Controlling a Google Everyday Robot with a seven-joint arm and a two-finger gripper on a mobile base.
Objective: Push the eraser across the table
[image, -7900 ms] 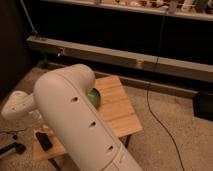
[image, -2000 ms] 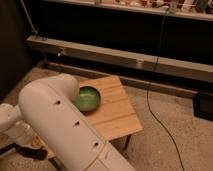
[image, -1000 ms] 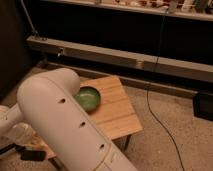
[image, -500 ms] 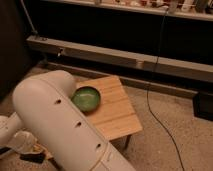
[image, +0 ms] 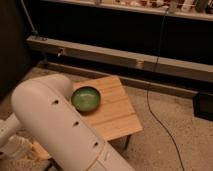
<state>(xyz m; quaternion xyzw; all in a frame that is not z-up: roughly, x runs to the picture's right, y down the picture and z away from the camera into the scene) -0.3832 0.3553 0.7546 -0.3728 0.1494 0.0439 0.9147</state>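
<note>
One white arm [image: 60, 125] filled the lower left, hiding the eraser. Its tool [image: 17, 147] sat at the left edge, state untellable. Judged light, stiff, slippery; push a flat side across the table [image: 117, 112], past the green bowl [image: 86, 98].

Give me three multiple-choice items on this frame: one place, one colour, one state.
1. Where is the gripper?
A. high at the top right
B. low at the left, by the table's near-left corner
C. on the floor at the right

2. What colour is the bowl?
A. green
B. red
C. white

3. How does the bowl stand?
A. upside down
B. on its side
C. upright

Key: 1 B, it shows at the lower left edge. 2 A, the bowl is plainly green. 3 C, its hollow faces up on the table.
</note>
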